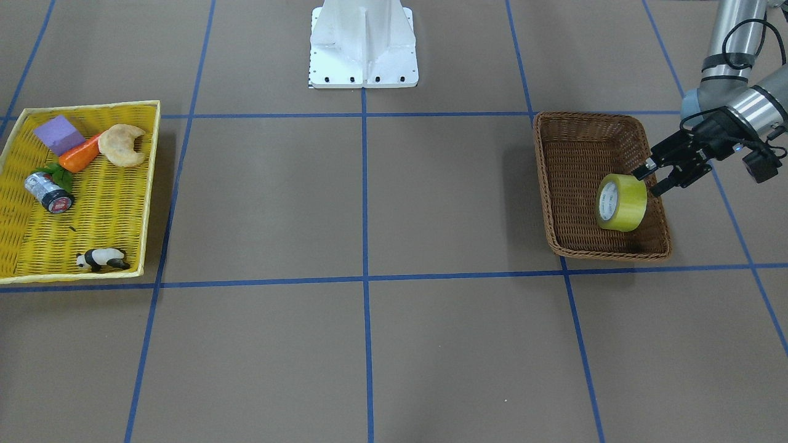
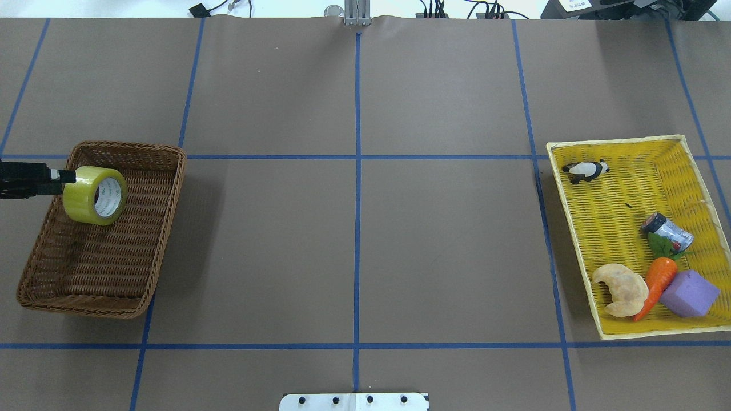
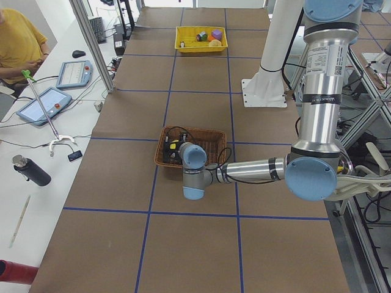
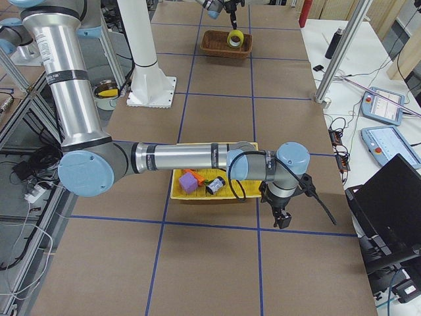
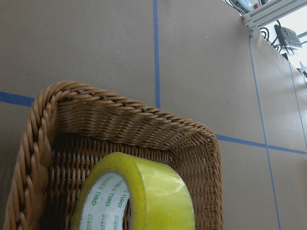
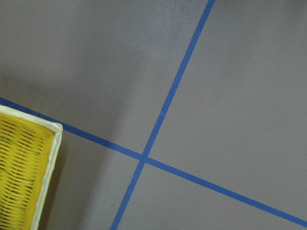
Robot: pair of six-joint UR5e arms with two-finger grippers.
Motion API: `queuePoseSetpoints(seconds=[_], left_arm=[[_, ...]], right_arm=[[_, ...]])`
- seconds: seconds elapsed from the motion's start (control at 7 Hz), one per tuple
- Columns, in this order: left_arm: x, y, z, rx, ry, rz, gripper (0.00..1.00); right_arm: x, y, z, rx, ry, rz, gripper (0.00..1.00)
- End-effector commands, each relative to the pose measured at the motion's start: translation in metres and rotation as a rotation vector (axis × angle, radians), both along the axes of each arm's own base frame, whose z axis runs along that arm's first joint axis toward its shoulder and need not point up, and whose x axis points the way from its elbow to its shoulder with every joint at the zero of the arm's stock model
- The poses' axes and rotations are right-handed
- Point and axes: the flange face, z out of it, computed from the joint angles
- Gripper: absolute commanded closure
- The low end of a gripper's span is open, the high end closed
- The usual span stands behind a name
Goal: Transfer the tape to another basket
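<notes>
The tape [image 1: 623,203] is a yellow-green roll with a white core. It stands on edge inside the brown wicker basket [image 1: 578,117], near the wall on my left arm's side. It also shows in the overhead view [image 2: 85,197] and fills the bottom of the left wrist view [image 5: 148,191]. My left gripper [image 1: 650,183] reaches over the basket rim [image 2: 131,147]. Its fingers are spread, with the tips at the tape's upper edge. My right gripper [image 4: 281,222] points down at the table beside the yellow basket. I cannot tell if it is open or shut.
The yellow woven basket [image 1: 151,184] sits at the table's other end. It holds a purple block [image 1: 58,134], a carrot [image 1: 80,157], a croissant [image 1: 123,145], a small silver can [image 1: 48,192] and a panda figure [image 1: 101,259]. The white robot base [image 1: 363,46] stands at mid-table.
</notes>
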Motion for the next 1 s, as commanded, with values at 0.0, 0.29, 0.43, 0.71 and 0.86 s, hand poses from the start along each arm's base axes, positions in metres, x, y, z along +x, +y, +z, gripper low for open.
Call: queuePoseSetpoints(seconds=[0.0,0.29,0.43,0.71,0.86], left_arm=[[0.0,-0.005,-0.02,0.036,0.017,0.006,0.02],[-0.043,-0.03,-0.034,0.105,0.011,-0.089,0.02],[-0.063,-0.042,-0.032,0.186,-0.07,-0.134,0.02],[-0.112,-0.08,-0.051,0.291,-0.3,-0.192,0.02],[-0.145,-0.095,-0.055,0.345,-0.454,-0.193,0.02]], right_arm=[[0.0,-0.002,-0.003,0.002,0.0,0.004,0.0],[0.0,-0.004,-0.005,0.005,0.0,0.005,0.0],[0.0,-0.005,-0.006,0.006,0.0,0.005,0.0],[0.0,-0.003,-0.003,0.001,0.0,0.006,0.0],[0.0,0.0,-0.001,-0.003,0.0,0.005,0.0]])
